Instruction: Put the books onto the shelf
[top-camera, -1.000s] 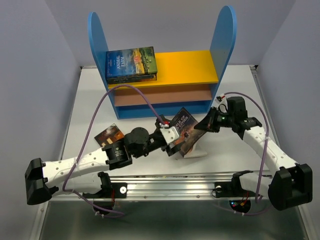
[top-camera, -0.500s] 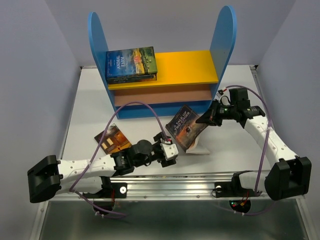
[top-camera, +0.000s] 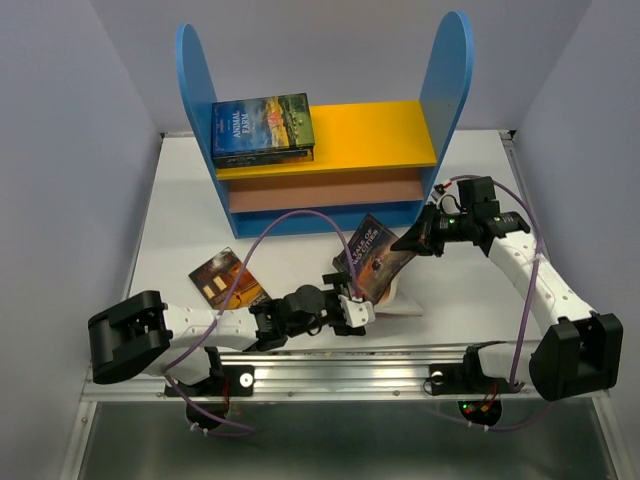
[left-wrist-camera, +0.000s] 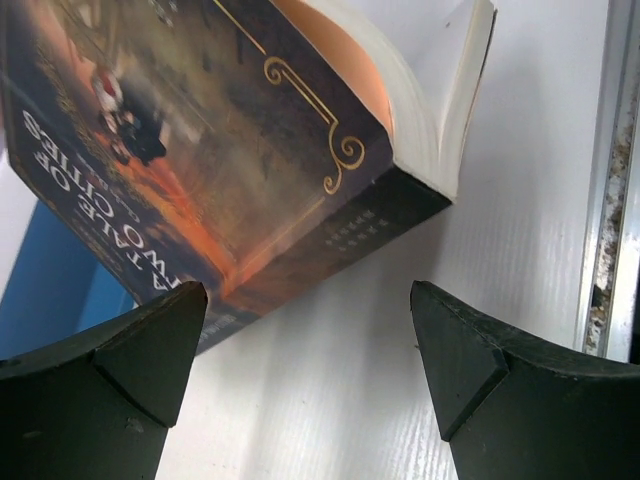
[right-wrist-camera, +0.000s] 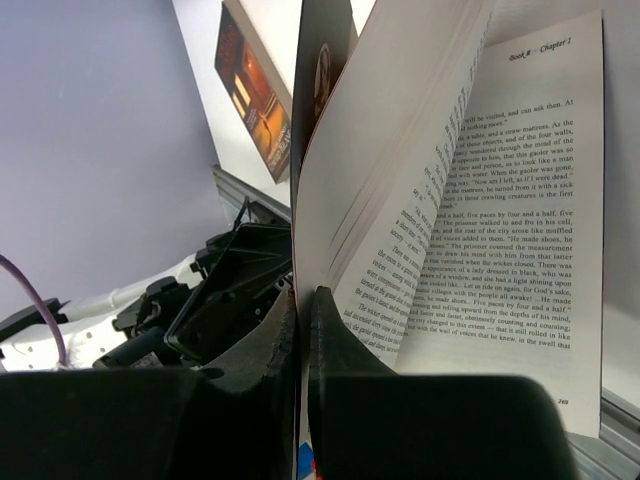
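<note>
Books: stack (top-camera: 262, 128) on shelf (top-camera: 370, 135), orange book (top-camera: 228, 280) on table (top-camera: 180, 200), my right gripper (top-camera: 406, 244) pinches the dark book (top-camera: 370, 262) by its cover, my left gripper (left-wrist-camera: 305, 310) gapes empty.

Bright, diffuse light from above; faint soft shadows on the bench (top-camera: 180, 200). Top view sharp. Right wrist view: right gripper (right-wrist-camera: 303, 300) dark, slightly soft.
</note>
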